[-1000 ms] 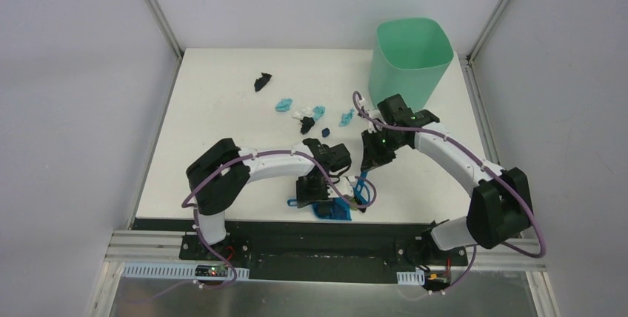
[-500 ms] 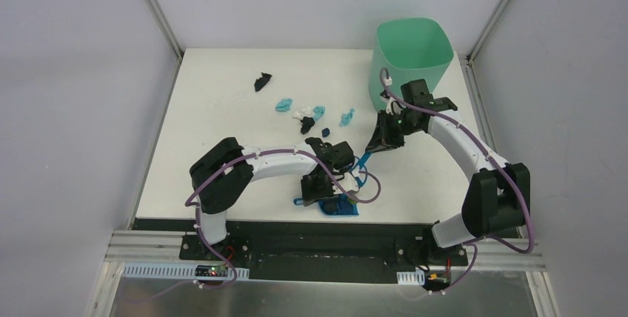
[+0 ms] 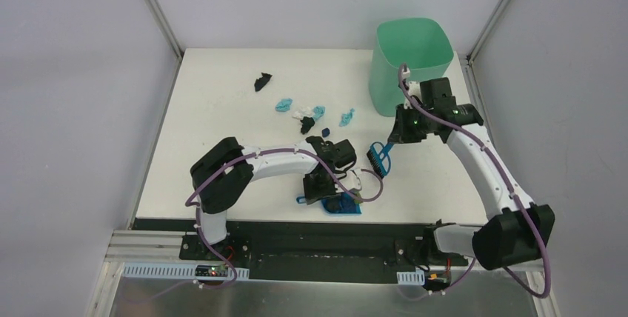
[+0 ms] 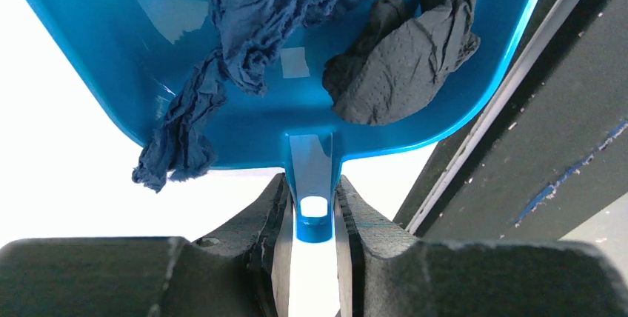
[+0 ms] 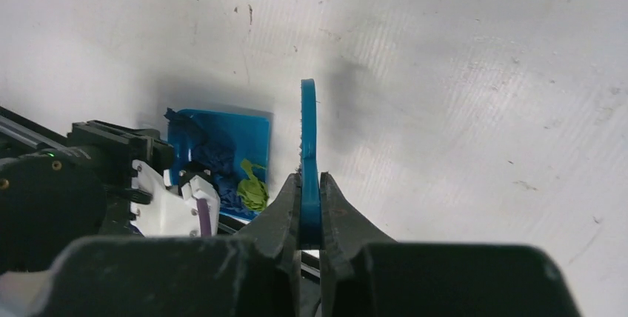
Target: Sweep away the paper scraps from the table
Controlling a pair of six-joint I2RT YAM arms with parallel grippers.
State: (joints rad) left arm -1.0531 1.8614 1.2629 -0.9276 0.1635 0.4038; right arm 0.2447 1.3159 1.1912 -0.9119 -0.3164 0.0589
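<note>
Now mid-sweep | our left gripper (image 4: 315, 213) clamps the part-filled dustpan (image 4: 296, 121) by its handle at the table's (image 3: 222, 95) front edge | right gripper (image 5: 309, 198) pinches the brush (image 5: 308, 124) | paper scraps (image 3: 315, 113) loose mid-table | next we carry both there.

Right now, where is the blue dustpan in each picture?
Top external: the dustpan sits at the near edge of the table, just below centre.
Left wrist: it fills the top of the picture, its handle pinched by the left gripper.
Right wrist: lower left, left of the brush in the right gripper.
Shared landmark: the left gripper at the dustpan.
</note>
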